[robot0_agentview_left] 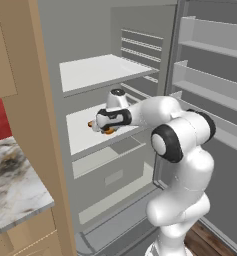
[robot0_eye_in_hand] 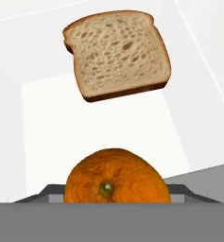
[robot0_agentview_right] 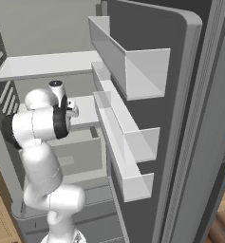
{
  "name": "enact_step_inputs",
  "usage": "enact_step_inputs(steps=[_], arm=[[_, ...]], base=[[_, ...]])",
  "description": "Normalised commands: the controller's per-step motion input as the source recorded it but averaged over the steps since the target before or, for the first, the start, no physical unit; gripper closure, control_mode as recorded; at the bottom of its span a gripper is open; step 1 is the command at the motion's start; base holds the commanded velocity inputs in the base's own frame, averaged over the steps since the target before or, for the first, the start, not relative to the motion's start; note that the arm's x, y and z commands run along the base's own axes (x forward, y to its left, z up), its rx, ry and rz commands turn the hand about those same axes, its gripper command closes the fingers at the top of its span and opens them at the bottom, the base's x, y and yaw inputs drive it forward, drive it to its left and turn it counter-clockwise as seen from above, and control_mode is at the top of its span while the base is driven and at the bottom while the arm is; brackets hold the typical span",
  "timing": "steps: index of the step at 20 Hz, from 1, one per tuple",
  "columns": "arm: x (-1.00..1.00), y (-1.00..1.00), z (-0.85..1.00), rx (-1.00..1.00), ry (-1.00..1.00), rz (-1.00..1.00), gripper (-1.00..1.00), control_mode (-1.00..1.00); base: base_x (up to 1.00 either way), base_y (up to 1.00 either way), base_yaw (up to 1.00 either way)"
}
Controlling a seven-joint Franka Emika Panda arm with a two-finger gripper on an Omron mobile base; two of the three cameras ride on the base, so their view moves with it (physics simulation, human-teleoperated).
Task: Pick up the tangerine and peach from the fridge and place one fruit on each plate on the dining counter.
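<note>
Tangerine [robot0_eye_in_hand: 117, 176] sat on the fridge's [robot0_agentview_left: 50, 75] middle shelf, right under the gripper [robot0_agentview_left: 101, 126]; jaw state unclear. A skewed grasp might roll it toward the bread [robot0_eye_in_hand: 117, 53].

Base views flanking fridge [robot0_agentview_left: 115, 70] (hand view close)

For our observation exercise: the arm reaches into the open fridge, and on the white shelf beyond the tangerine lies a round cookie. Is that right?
Not quite. What lies on the white shelf beyond the tangerine is a slice of bread, not a cookie, as the hand view shows. The arm does reach into the open fridge.
</note>
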Motion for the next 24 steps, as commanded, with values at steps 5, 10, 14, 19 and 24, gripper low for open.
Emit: enact_step_inputs(steps=[5, 10, 14, 19, 24], arm=[[-0.91, -0.01, 0.48, 0.0, -0.11, 0.0, 1.0, -1.0], [-0.81, -0.04, 0.65, 0.01, -0.03, 0.0, 1.0, -1.0], [-0.78, -0.25, 0.78, 0.02, 0.01, 0.0, 1.0, -1.0], [-0.92, -0.48, 0.71, 0.06, 0.0, 0.0, 1.0, -1.0], [-0.92, -0.72, 0.58, 0.03, 0.01, 0.0, 1.0, -1.0]], base=[[0.0, 0.0, 0.0], [0.0, 0.0, 0.0], [0.0, 0.0, 0.0], [0.0, 0.0, 0.0], [0.0, 0.0, 0.0]])
